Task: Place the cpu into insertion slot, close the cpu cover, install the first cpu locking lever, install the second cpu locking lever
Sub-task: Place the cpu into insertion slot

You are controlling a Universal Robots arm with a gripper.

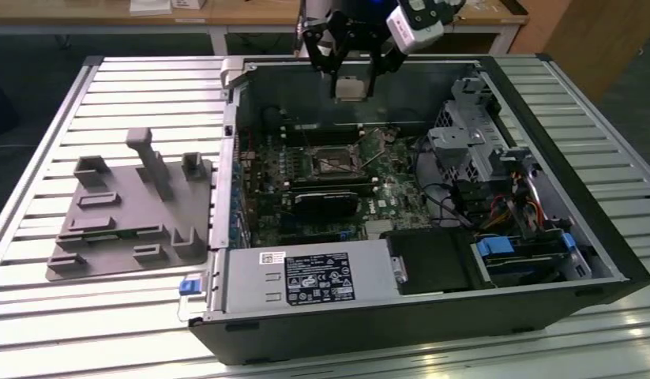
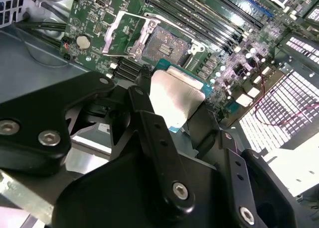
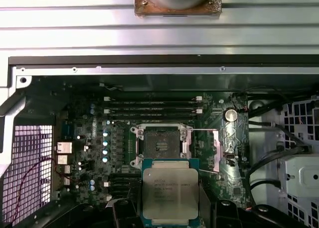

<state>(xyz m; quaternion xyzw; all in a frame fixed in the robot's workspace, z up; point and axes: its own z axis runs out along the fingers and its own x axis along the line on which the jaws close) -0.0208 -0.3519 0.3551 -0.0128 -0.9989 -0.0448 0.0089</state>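
Gripper (image 1: 351,84) holds print-marked cpu (image 3: 170,194) clear of insertion slot (image 3: 160,144)

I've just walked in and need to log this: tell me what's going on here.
The arm's gripper is shut on the cpu, holding it in the air over the open computer case. On the motherboard, the insertion slot is empty, with its cpu cover swung open to one side. The cpu is not yet seated.
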